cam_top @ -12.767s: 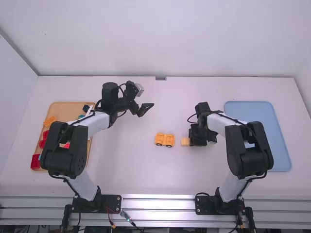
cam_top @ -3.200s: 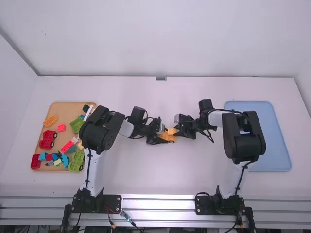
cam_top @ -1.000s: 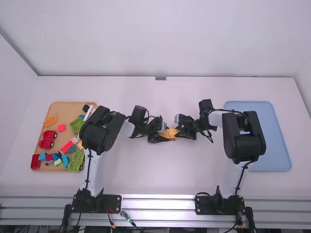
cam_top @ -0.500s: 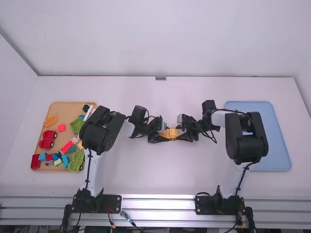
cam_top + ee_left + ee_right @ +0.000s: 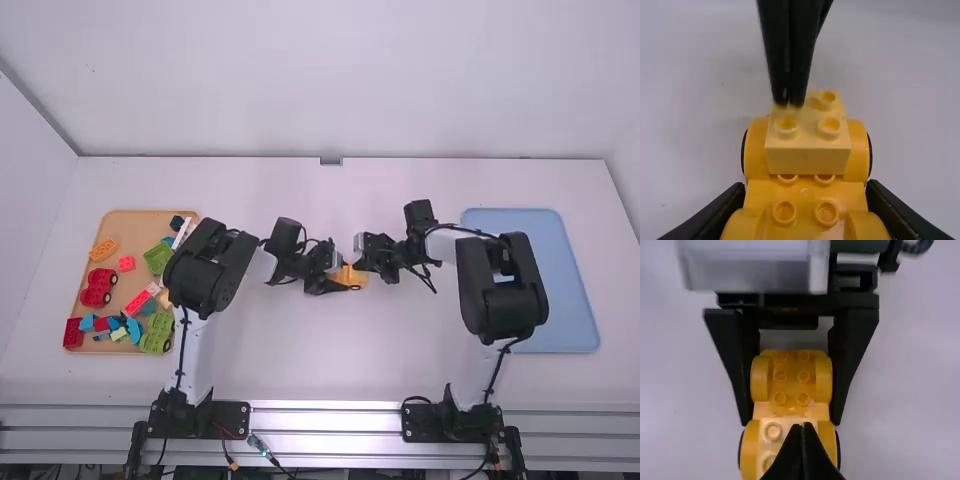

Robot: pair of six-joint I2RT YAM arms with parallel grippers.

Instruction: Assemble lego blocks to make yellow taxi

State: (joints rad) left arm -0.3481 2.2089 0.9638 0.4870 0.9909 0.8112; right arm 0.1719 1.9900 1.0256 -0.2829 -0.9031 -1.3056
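The yellow plastic wheeled base [image 5: 807, 195] lies on the white desk [image 5: 300, 370], near the centre of the overhead frame, its long axis running roughly left to right between my two arms. My left fingers [image 5: 725, 210] are narrowed on the base, one along each flank, so that the grip crosses the long axis and the far end projects towards my right arm. On that projecting end, between the two wheel covers, sits a pale yellow square block with studs [image 5: 807, 161].

My right fingers [image 5: 790, 457] are together, with nothing between them; in the left wrist view their tips point down over the block's upper left part, away from its middle. Whether they touch its top I cannot tell. The right hand is plainly the nearer to the block, the left the nearer to the opposite end of the base.

The step appears to be the pressing of block onto base. The relation that governs it is the offset between tips and block centre: a push straight down over the middle of the studs should load the joint evenly, whereas one at the corner could tilt the block or tip the base within my left grip.
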